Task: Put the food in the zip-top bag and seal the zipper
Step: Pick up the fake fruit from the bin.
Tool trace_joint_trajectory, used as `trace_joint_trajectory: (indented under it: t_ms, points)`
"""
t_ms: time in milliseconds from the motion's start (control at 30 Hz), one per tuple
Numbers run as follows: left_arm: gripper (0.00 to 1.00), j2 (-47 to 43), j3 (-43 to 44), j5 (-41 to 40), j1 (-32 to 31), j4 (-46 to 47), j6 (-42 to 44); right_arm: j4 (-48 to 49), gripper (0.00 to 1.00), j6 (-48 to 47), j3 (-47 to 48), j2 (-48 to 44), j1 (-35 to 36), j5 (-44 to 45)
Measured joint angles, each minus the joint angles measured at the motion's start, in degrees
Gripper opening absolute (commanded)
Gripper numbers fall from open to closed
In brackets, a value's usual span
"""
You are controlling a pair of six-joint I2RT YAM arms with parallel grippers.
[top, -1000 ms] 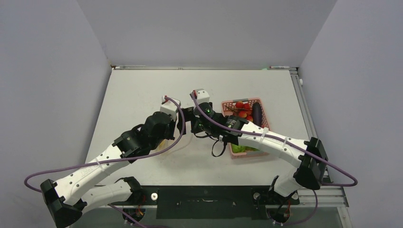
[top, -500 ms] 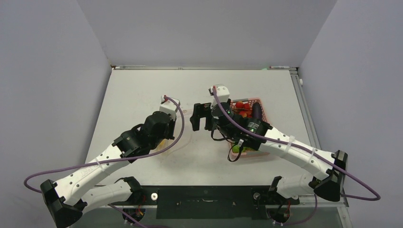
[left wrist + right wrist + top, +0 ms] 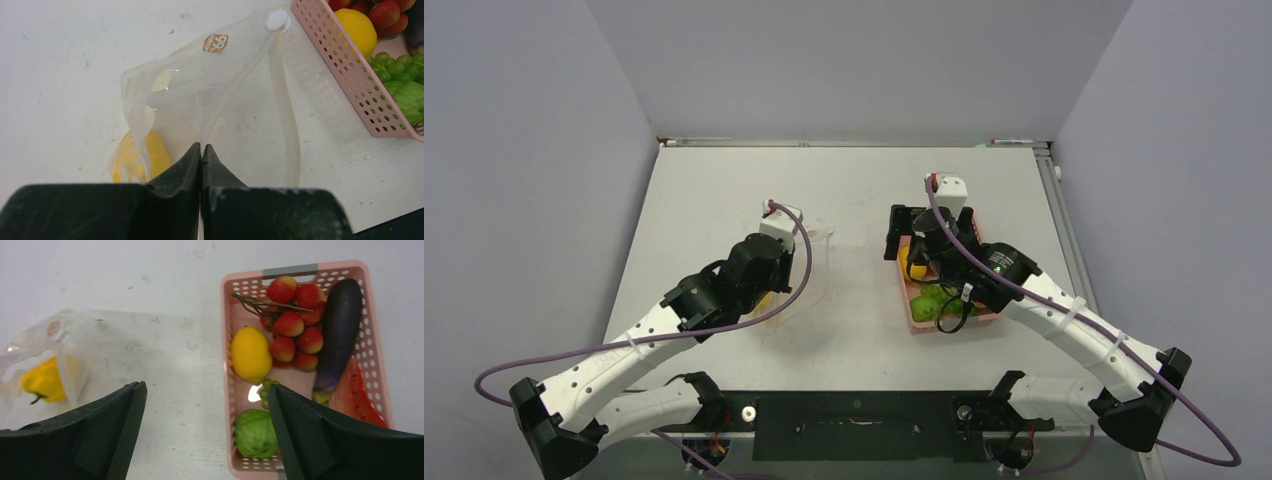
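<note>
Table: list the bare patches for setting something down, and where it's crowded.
Bare: the table's far strip beyond the zip-top bag and the pink basket; the lane between those two; the strip right of the basket. Crowded: the basket, packed with food, and the bag's spot, where the left claw pinches it.

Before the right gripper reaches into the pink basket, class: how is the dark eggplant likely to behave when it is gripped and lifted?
The eggplant looks smooth and glossy, so it may slip in a pinch. Its long, rounded body would probably roll or tilt if gripped off-centre. It lies beside the strawberries, so lifting may nudge them.
</note>
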Motion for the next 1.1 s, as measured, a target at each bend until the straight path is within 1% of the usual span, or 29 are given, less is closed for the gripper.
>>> trace_joint_trajectory:
  t_ms: [200, 700, 867, 1100]
  points:
    - [0.0, 0.3, 0.0, 0.0, 0.2, 0.0, 0.0, -6.3, 0.93, 1.0, -1.5, -0.1, -2.7, 3.1]
    - [0.0, 0.3, 0.0, 0.3, 0.2, 0.0, 0.0, -19.1, 0.86, 5.9, -7.8, 0.5, -11.8, 5.9]
    - [0.0, 0.3, 0.0, 0.8, 0.2, 0.0, 0.0, -20.7, 0.84, 7.3, -10.9, -0.7, -14.8, 5.9]
    - [0.0, 0.3, 0.0, 1.3, 0.2, 0.0, 0.0, -21.0, 0.82, 7.0, -14.8, -2.8, -21.7, 5.1]
